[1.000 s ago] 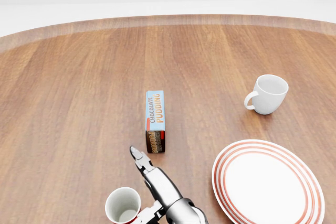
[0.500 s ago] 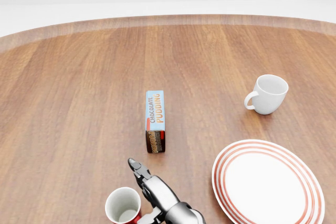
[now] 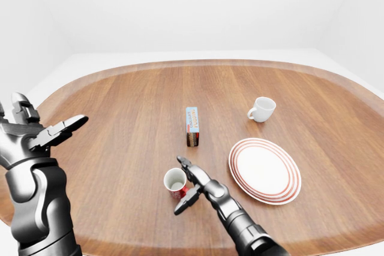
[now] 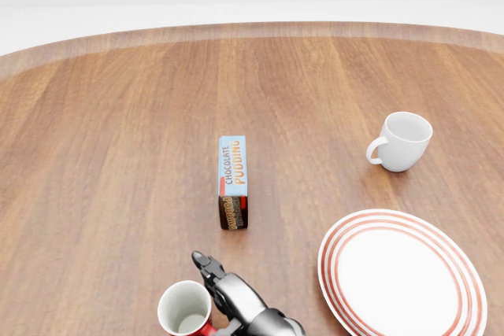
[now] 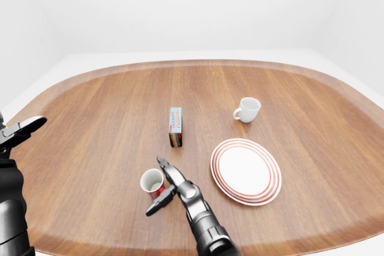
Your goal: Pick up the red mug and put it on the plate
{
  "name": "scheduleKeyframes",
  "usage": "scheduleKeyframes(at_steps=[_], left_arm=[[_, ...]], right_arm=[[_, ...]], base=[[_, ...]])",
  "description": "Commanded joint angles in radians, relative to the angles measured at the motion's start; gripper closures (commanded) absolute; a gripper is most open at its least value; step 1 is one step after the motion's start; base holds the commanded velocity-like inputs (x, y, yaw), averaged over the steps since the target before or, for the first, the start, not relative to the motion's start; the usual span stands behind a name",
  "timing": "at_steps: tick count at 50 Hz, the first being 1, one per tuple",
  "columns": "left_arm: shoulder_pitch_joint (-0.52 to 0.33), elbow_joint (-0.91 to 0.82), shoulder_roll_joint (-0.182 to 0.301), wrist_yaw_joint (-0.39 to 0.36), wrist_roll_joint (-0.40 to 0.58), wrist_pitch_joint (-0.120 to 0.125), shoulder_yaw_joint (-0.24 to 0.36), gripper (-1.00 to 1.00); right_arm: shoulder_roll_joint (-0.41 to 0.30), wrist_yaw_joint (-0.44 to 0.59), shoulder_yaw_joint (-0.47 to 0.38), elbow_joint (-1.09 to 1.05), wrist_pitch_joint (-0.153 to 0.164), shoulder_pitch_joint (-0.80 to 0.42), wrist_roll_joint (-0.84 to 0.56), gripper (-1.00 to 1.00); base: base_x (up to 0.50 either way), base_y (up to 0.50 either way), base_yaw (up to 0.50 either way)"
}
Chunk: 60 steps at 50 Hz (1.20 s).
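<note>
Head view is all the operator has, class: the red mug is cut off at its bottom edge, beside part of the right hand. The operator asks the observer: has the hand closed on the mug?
Observer: No. In the left-eye view the right hand is open, with one finger above the red mug and another below it.
Operator: Where is the left hand?
Observer: The left hand is raised at that view's left edge, fingers open, holding nothing.
</note>
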Motion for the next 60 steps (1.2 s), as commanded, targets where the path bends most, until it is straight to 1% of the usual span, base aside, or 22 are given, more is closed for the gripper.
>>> scheduleKeyframes(at_steps=[1,7,8,9,32,35,38,41,42,44,45,48,49,51,56,60], left_arm=[[0.0,-0.001,-0.001,0.0,0.001,0.0,-0.001,-1.0],[0.0,-0.003,-0.002,0.001,0.001,0.0,-0.002,-1.0],[0.0,-0.004,-0.002,0.002,0.001,0.0,-0.002,-1.0],[0.0,-0.004,-0.002,0.002,0.001,0.0,-0.002,-1.0],[0.001,0.0,-0.003,-0.001,0.002,0.0,-0.001,-1.0],[0.001,0.004,-0.004,-0.002,0.005,0.0,-0.004,-1.0],[0.001,0.006,-0.004,-0.002,0.005,0.0,-0.004,-1.0],[0.0,0.006,-0.003,-0.001,0.003,0.0,-0.003,-1.0],[0.001,0.005,-0.003,-0.001,0.002,0.0,-0.002,-1.0],[0.002,-0.002,-0.002,0.001,0.001,0.0,-0.002,-1.0],[0.003,-0.003,-0.003,0.001,0.001,0.0,-0.002,-1.0],[0.001,0.002,-0.002,-0.001,0.002,0.0,-0.001,-1.0],[0.002,0.001,-0.002,-0.001,0.002,0.0,-0.001,-1.0],[0.001,0.004,-0.002,-0.002,0.002,0.0,-0.001,-1.0],[0.003,0.001,-0.002,-0.002,0.002,0.0,0.0,-1.0],[0.003,-0.003,-0.002,0.0,0.001,0.0,0.001,-1.0]], right_arm=[[0.002,-0.012,-0.014,0.06,-0.02,-0.024,-0.007,-1.0],[0.001,-0.012,-0.016,0.063,-0.021,-0.025,-0.008,-1.0],[0.0,-0.012,-0.016,0.059,-0.021,-0.023,-0.008,-0.53],[0.0,-0.012,-0.016,0.056,-0.019,-0.023,-0.008,1.0],[-0.001,-0.021,-0.014,0.05,-0.021,-0.017,-0.011,1.0],[-0.001,-0.02,-0.014,0.041,-0.021,-0.013,-0.009,1.0],[-0.001,-0.021,-0.007,-0.019,-0.017,0.012,-0.007,1.0],[-0.002,-0.042,0.013,-0.108,0.005,0.045,-0.02,1.0],[-0.003,-0.054,0.02,-0.139,0.019,0.056,-0.03,1.0],[-0.013,-0.098,0.025,-0.192,0.029,0.067,-0.052,1.0],[-0.016,-0.097,0.024,-0.217,0.036,0.074,-0.048,1.0],[-0.025,-0.081,0.022,-0.362,0.102,0.104,-0.017,1.0],[-0.029,-0.079,0.031,-0.418,0.133,0.12,-0.015,1.0],[-0.036,-0.1,0.031,-0.506,0.154,0.133,-0.009,1.0],[-0.056,-0.143,0.028,-0.593,0.154,0.13,0.007,1.0],[-0.079,-0.152,-0.007,-0.638,0.154,0.107,0.041,1.0]], base=[[0.0,0.0,0.0],[0.0,0.0,0.0],[0.0,0.0,0.0],[0.0,0.0,0.0],[0.0,0.0,0.0],[0.0,0.0,0.0],[0.0,0.0,0.0],[0.0,0.0,0.0],[0.0,0.0,0.0],[0.0,0.0,0.0],[0.0,0.0,0.0],[0.0,0.0,0.0],[0.0,0.0,0.0],[0.0,0.0,0.0],[0.0,0.0,0.0],[0.0,0.0,0.0]])
